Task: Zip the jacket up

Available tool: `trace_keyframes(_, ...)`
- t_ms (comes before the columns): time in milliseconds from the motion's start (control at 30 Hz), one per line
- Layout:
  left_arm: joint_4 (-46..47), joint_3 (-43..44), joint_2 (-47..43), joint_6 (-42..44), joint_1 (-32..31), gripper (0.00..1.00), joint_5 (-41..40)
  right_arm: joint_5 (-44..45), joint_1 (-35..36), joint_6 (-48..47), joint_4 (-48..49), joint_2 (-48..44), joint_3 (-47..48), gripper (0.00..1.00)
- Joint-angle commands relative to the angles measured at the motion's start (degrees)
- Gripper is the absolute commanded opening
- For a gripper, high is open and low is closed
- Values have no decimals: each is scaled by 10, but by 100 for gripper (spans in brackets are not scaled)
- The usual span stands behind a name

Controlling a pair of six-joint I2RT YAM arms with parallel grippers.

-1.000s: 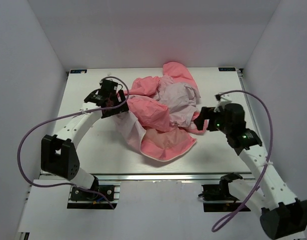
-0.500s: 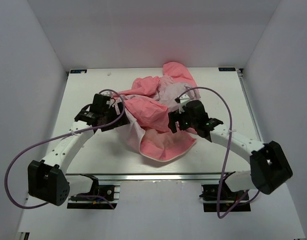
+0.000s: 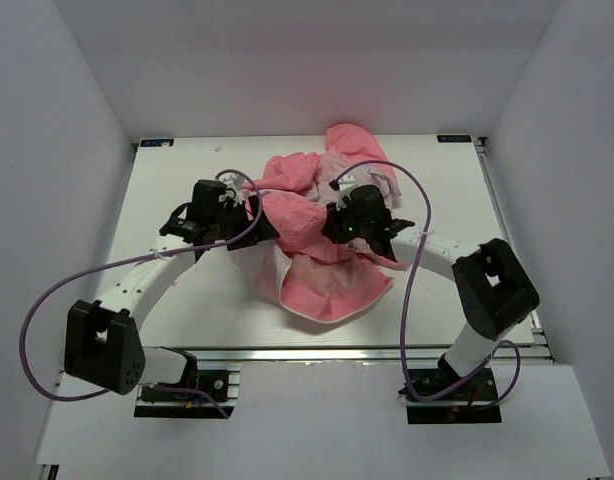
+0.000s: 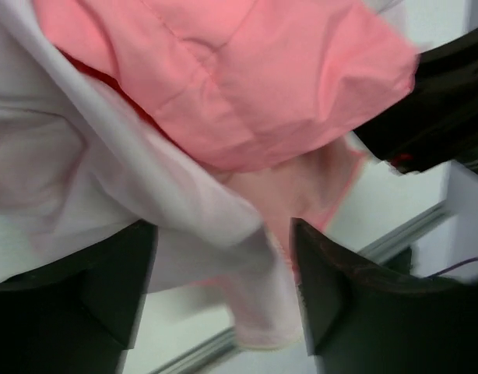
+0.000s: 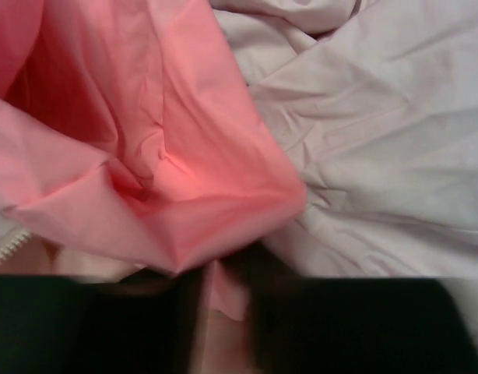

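Note:
The jacket lies crumpled mid-table, coral pink over pale pink. My left gripper is at its left edge. In the left wrist view the left gripper has its jaws apart around a hanging pale pink fold of the jacket, with table showing beside the cloth. My right gripper sits on the jacket's middle. In the right wrist view the right gripper is nearly closed on a thin coral fold of the jacket. A bit of white zipper shows at the left.
The white table ends at a metal rail along the near edge. Grey walls stand on three sides. Purple cables loop off both arms. The right arm's black wrist is close to the left gripper.
The right arm swung left onto the jacket's middle and its jaws closed on a fold. The left gripper shifted slightly, and its jaws narrowed around the pale fold.

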Motion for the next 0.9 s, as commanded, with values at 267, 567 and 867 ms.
trace_keyframes(267, -16, 61, 10, 22, -2, 0, -58, 101, 2, -22, -2, -205, 3, 0)
trace_keyframes(567, -12, 213, -176, 57, -2, 0, -17, 124, 2, -71, -39, -403, 146, 0)
trace_keyframes(867, -35, 404, -240, 82, -2, 0, -41, 189, 2, -126, -72, -371, 441, 0)
